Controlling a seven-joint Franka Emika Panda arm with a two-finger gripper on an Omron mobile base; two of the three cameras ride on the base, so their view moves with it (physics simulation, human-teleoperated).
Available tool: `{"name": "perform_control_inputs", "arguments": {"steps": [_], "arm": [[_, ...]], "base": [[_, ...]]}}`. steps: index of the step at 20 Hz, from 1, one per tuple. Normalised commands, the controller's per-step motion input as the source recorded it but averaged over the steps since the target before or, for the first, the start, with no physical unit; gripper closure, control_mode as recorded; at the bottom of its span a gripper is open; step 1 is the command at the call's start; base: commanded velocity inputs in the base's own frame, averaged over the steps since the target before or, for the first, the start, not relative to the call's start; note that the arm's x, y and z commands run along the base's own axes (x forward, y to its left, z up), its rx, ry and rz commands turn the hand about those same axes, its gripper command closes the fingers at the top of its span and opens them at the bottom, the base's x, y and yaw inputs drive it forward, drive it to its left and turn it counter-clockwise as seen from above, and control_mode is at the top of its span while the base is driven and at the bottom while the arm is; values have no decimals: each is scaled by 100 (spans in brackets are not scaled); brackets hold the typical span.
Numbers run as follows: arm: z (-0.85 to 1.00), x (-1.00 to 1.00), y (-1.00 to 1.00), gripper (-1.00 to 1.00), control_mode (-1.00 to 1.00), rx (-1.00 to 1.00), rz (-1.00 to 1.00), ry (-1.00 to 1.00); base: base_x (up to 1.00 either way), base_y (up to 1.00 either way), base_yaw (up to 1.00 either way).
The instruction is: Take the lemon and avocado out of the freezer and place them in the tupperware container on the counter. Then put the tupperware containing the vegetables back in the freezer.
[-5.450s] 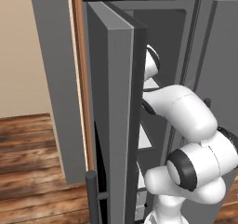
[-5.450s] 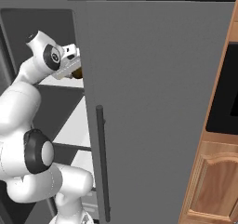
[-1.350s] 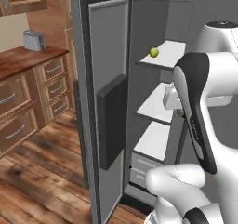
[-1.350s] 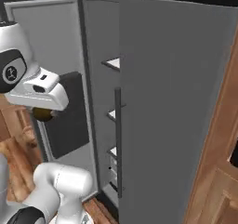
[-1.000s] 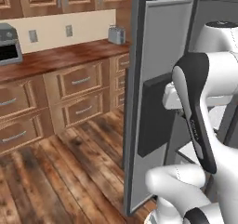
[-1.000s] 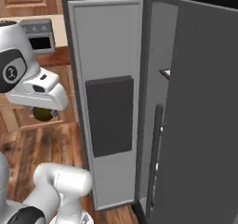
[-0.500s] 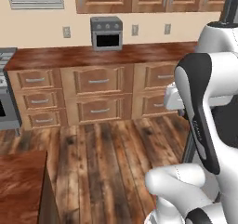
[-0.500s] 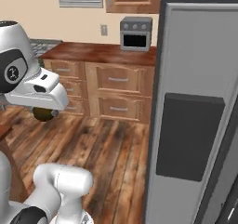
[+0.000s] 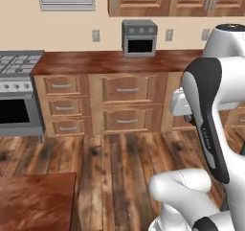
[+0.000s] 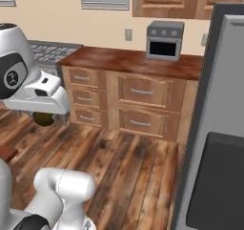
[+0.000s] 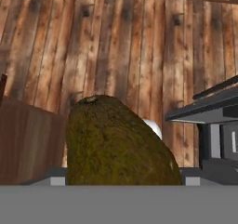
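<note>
Avocado (image 11: 116, 141) gripped, dark brown-olive and bumpy, bulking large at the bottom of the hand view with plank floor (image 11: 121, 42) beyond. Same fruit peeking out dark under the gripper (image 10: 44, 118) in the right base view, carried well above the floor, left of the arm's base. Finger tips hidden behind the fruit, so spread not readable, but clamped on it plainly enough. Freezer (image 10: 214, 129) at the right edge of the right base view, dark grey door with a black panel low on it. Counter (image 9: 115, 62) along the far wall, reddish-brown and glossy, over light wooden drawers with silver handles; small grey toaster oven (image 9: 139, 38) sitting at its back edge, near the middle. Stove (image 9: 16, 81) butting the counter's left end. Another reddish-brown top (image 9: 36, 201) filling the lower left corner of the left base view. Outlets on the wall either side of the oven. No brand, label or writing readable anywhere.
</note>
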Motion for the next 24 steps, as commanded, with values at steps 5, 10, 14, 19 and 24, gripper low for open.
{"name": "perform_control_inputs", "arguments": {"steps": [5,10,14,19,24], "arm": [[0,0,0,100,100,0,0,0],[0,0,0,100,100,0,0,0],[0,0,0,100,100,0,0,0],[0,0,0,100,100,0,0,0],[0,0,0,100,100,0,0,0]], "base": [[100,15,-1],[100,6,-1],[100,10,0],[100,28,14],[100,30,50]]}}
